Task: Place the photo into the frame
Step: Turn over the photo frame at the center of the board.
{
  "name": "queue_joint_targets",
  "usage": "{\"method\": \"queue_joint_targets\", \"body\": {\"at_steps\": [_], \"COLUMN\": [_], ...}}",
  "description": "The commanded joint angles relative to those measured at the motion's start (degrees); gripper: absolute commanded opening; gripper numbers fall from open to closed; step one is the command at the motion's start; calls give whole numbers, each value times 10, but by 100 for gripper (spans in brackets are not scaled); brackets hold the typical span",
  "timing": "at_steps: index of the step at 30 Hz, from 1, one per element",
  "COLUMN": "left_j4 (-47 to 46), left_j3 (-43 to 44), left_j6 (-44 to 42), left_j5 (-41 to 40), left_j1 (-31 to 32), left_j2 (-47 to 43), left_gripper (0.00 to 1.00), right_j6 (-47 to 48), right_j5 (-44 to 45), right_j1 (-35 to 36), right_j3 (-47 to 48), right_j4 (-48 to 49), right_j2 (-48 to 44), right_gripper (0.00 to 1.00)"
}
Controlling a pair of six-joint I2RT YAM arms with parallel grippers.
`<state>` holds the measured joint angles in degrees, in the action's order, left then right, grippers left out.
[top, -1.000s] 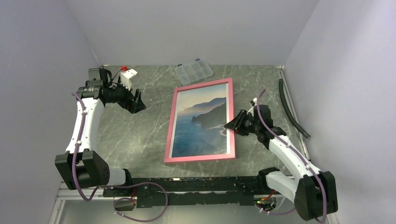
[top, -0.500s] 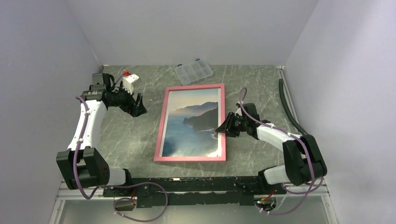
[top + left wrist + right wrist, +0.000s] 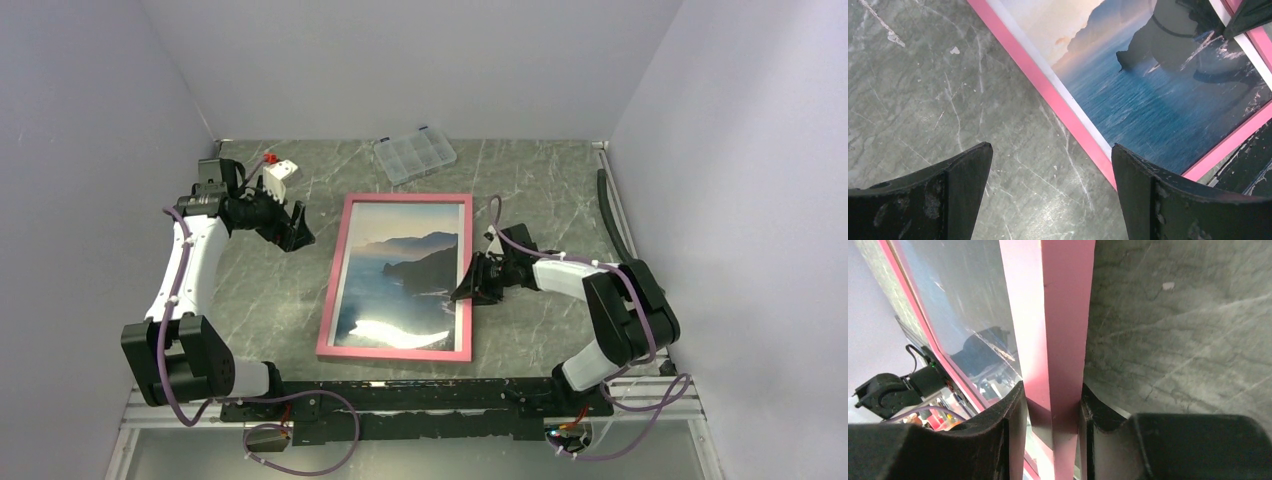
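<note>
Since a second ago the frame (image 3: 395, 352) has slid across the bench (image 3: 270, 300) toward the left arm's side. It has also swung round, so its long sides now run almost straight away from the arm bases. The right arm has folded in with it, while the left arm has barely shifted.

The right claw (image 3: 470, 285) is clenched on the frame's right long side, about two thirds of the way toward its near end. In the right wrist view the pink border sits between the two fingers (image 3: 1008, 415) and touches both. The left claw (image 3: 295, 228) hangs released to the left of the frame's far corner. Its fingers (image 3: 963, 170) are spread wide with only bare bench between them, and they touch nothing.

The frame lies flat and face up in the middle of the bench. The photo (image 3: 400, 275) fills the space inside its pink border, sea at the near end and sky at the far end, with glare across the pane.

The bench is grey-green marbled stone, scratched, closed in by pale walls behind the frame and on both sides.

A clear compartment box (image 3: 414, 154) sits beyond the frame's far short side, apart from it. A black strip (image 3: 603, 195) lies along the bench edge well to the frame's right. The frame's near short side lies just short of the black rail (image 3: 400, 395). Open stone runs along both of its long sides.
</note>
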<state>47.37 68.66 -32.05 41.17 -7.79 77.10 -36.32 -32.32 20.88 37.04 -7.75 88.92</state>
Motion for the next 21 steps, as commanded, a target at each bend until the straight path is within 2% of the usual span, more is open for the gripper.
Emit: {"method": "queue_joint_targets", "body": {"at_steps": [1, 9, 13, 19, 21], "left_j4": [-13, -8, 9, 4, -13], "left_j3": [1, 9, 11, 21, 18], "left_j6": [4, 21, 20, 46, 60], "left_j5": [18, 16, 21, 15, 15], "left_j1": [-4, -4, -5, -16, -28], "left_j2": [-1, 17, 22, 37, 51], "left_gripper": [94, 94, 94, 94, 94], "right_j6": [85, 98, 99, 91, 81], "right_j5": [98, 177, 222, 308, 357], "right_j1": [15, 0, -3, -14, -14], "right_j3": [3, 87, 111, 146, 149], "right_j4": [-83, -137, -163, -186, -167], "right_j2": [-7, -14, -20, -59, -94], "right_gripper": [37, 65, 76, 82, 94]}}
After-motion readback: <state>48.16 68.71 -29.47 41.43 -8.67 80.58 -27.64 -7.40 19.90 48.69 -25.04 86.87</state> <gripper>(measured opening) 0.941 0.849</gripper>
